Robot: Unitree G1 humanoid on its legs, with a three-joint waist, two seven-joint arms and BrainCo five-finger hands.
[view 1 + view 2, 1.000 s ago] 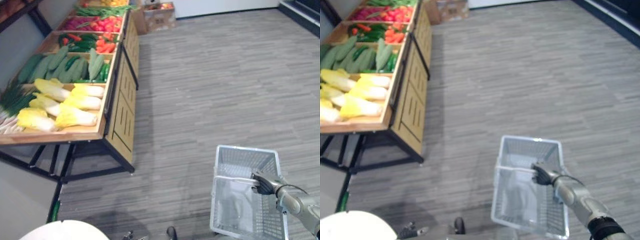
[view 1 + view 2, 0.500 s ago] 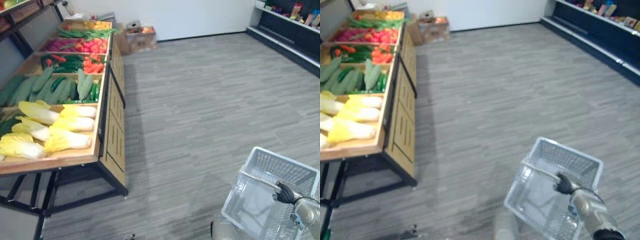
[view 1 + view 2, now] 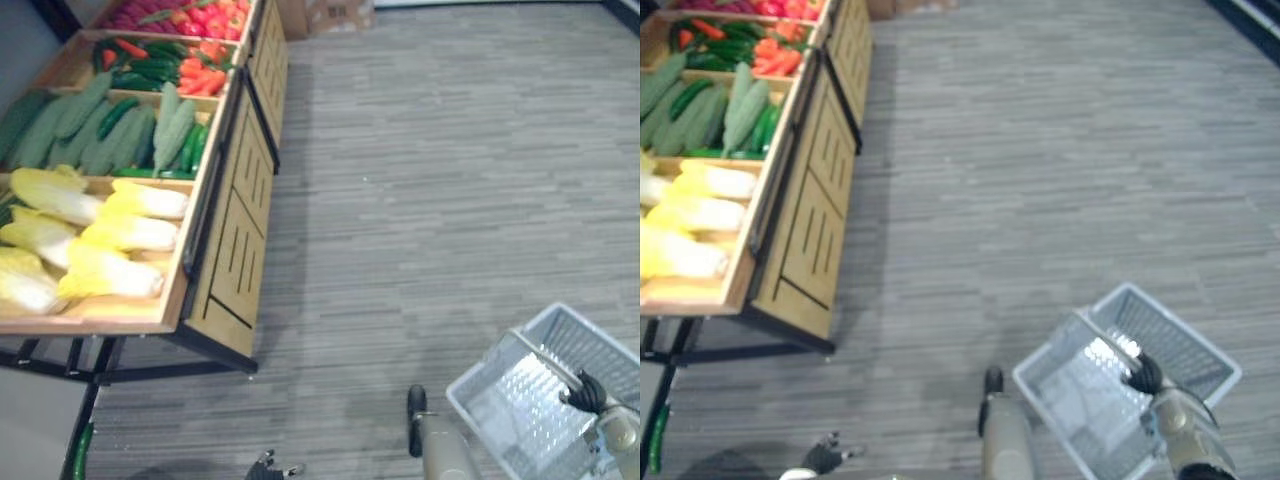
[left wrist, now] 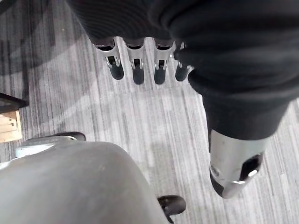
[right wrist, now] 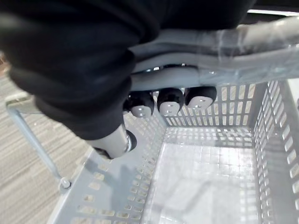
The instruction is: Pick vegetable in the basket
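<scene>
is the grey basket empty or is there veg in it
Empty: the grey perforated plastic basket shows a bare floor, nothing lying in it.

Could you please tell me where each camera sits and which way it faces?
Left eye view: head, looking down at floor, vegetable stand at left, right robot hand holding basket lower right.
Right eye view: beside it, same scene.
Left wrist view: along open left robot hand, toward floor.
Right wrist view: along fingers curled round the handle, into the basket.
Shared: both eye views and the right wrist view show the basket.
</scene>
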